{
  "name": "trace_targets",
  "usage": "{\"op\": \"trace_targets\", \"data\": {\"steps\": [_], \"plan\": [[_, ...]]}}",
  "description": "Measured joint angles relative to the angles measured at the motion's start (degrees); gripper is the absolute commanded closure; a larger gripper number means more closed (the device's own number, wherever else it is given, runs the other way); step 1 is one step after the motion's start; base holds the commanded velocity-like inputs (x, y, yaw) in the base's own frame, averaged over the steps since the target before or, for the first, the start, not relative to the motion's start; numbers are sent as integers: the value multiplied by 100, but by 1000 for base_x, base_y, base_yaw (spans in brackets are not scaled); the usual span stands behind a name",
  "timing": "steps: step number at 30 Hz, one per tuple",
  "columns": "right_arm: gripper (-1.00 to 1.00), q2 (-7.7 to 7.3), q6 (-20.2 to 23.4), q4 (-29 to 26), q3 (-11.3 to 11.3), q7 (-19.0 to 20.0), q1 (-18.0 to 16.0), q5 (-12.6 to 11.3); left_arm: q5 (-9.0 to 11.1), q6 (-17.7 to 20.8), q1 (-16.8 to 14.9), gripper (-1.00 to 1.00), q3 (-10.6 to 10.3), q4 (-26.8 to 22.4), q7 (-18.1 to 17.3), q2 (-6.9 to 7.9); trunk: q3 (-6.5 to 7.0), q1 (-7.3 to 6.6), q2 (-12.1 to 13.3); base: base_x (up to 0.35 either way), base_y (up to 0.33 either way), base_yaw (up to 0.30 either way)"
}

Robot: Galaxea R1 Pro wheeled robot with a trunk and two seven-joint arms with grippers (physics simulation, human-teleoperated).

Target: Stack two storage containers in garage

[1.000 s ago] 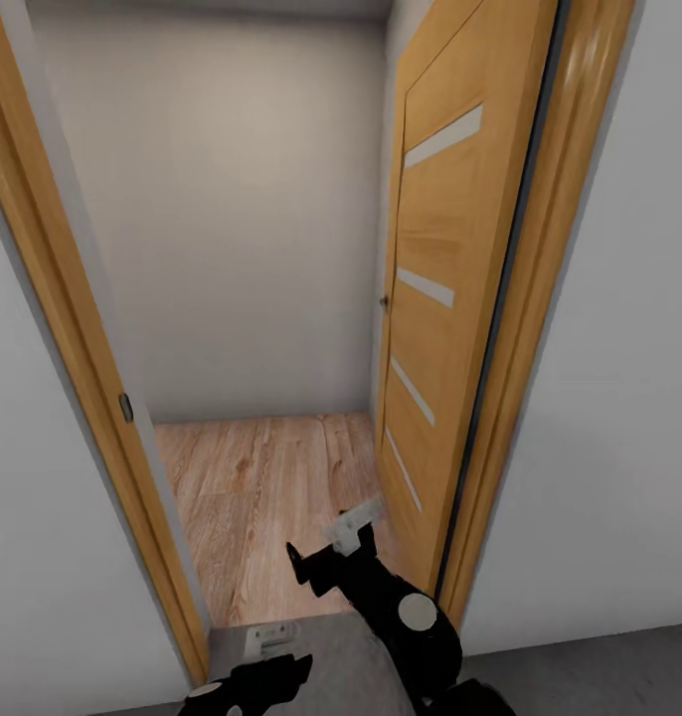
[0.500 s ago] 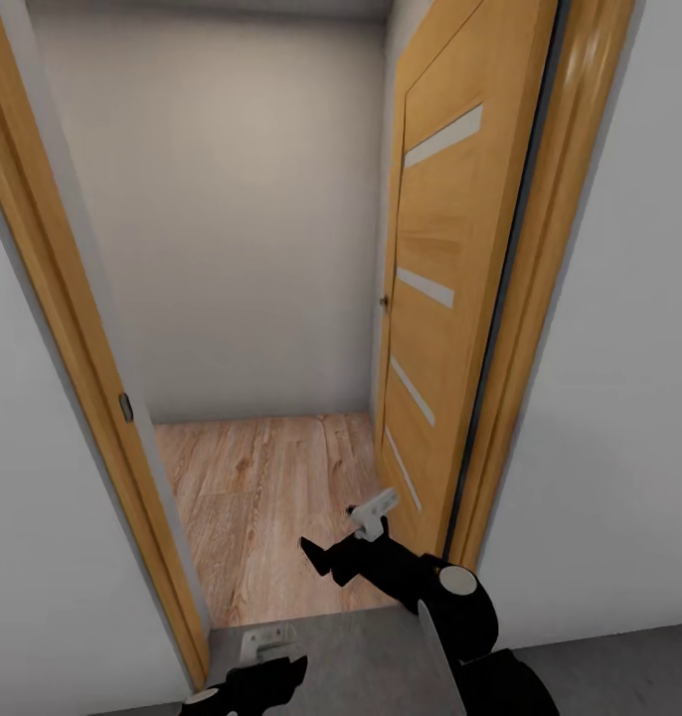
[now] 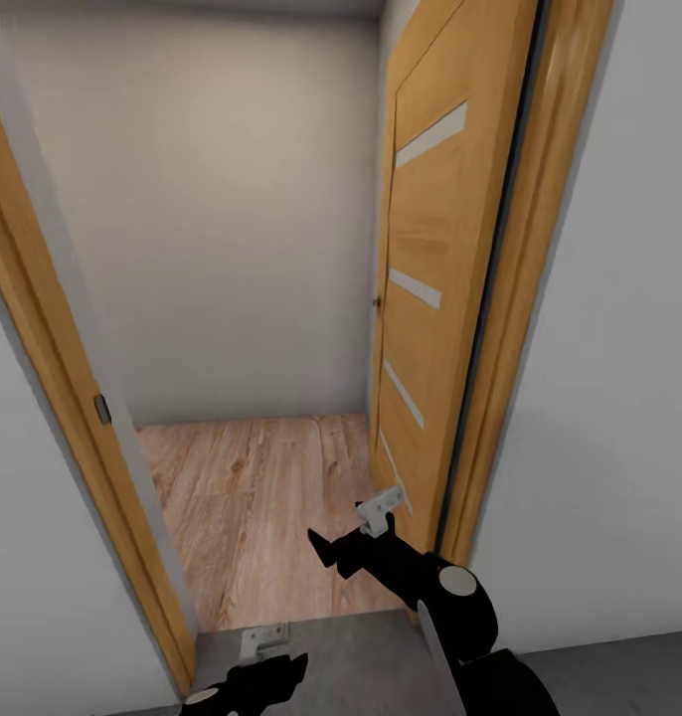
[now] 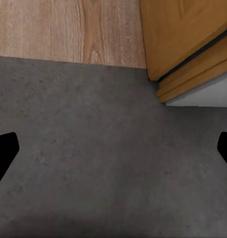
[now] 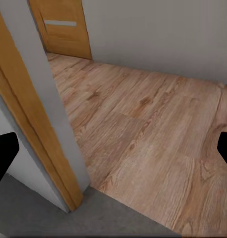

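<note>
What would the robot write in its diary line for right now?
place: open wooden door, grey concrete floor meets wood plank floor | left gripper: open, empty | right gripper: open, empty

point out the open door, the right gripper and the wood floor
open door [image 3: 421, 298], head view, middle of its panel
right gripper [image 3: 379, 512], head view, between its fingertips
wood floor [image 3: 261, 507], head view, bare planks past the doorway

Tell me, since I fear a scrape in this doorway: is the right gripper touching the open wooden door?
Cannot tell. In the head view the right gripper overlaps the wooden door's lower edge, with no plain gap or contact.
</note>
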Motion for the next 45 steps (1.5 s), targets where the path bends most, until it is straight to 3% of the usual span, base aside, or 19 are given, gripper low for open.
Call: {"op": "trace_targets", "data": {"steps": [18,35,45], "plan": [[-100,0,-14,0,16,-6,0,8,9,0,0,-100,0,-9,-7,0,0,0,0,77,-13,244],[-100,0,-33,0,1,-5,0,8,9,0,0,-100,-1,11,-18,6,0,0,0,331,-11,9],[-100,0,-33,0,0,-5,0,8,9,0,-1,-100,-1,27,-26,9,0,0,0,337,-43,-132]]}}
